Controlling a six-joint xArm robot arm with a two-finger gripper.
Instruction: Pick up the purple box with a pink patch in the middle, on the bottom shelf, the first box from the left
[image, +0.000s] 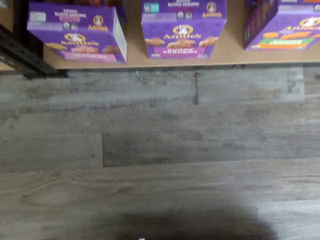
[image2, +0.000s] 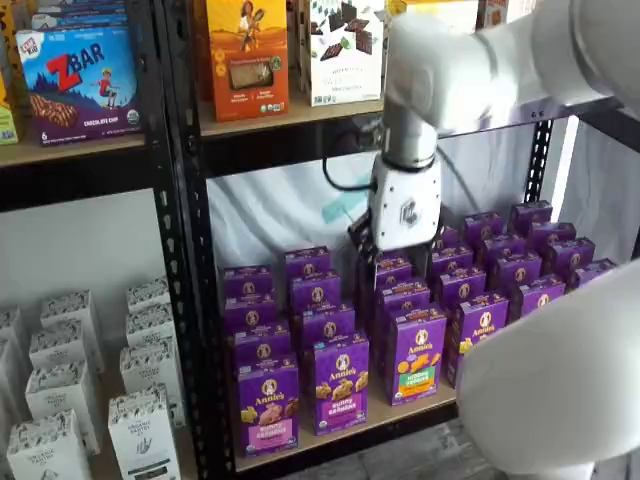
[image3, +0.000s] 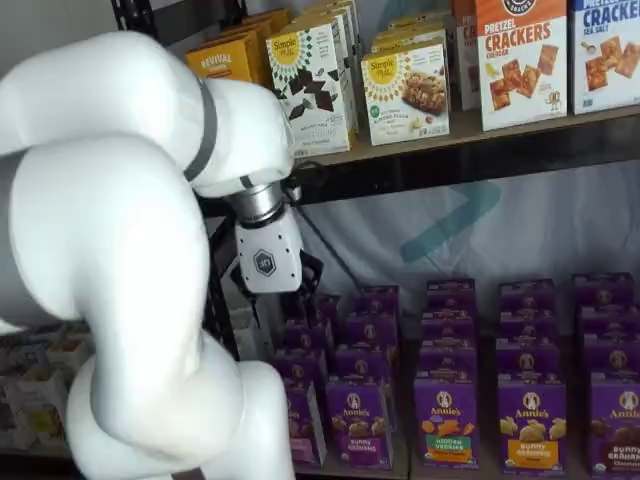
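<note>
The purple box (image: 77, 35) with the pink band stands upright at the front left corner of the bottom shelf (image: 150, 61); the wrist view sees it from above and in front. In a shelf view the same purple box (image2: 267, 405) heads the leftmost row on the tan bottom shelf (image2: 350, 433). From the other side the purple box (image3: 302, 425) is half hidden behind my arm. My gripper (image2: 397, 255) hangs in front of the rows, above and right of that box, touching nothing. Its black fingers (image3: 310, 275) are spread to either side of the white body, so the gripper (image3: 272, 300) is open and empty.
A purple-band carton (image: 182, 30) and an orange-and-green carton (image: 285, 27) stand to the right of the target. A black upright (image2: 190, 300) borders its left side, with white cartons (image2: 140, 420) beyond. Cartons (image2: 247, 55) fill the shelf above. Grey plank floor (image: 160, 150) lies in front.
</note>
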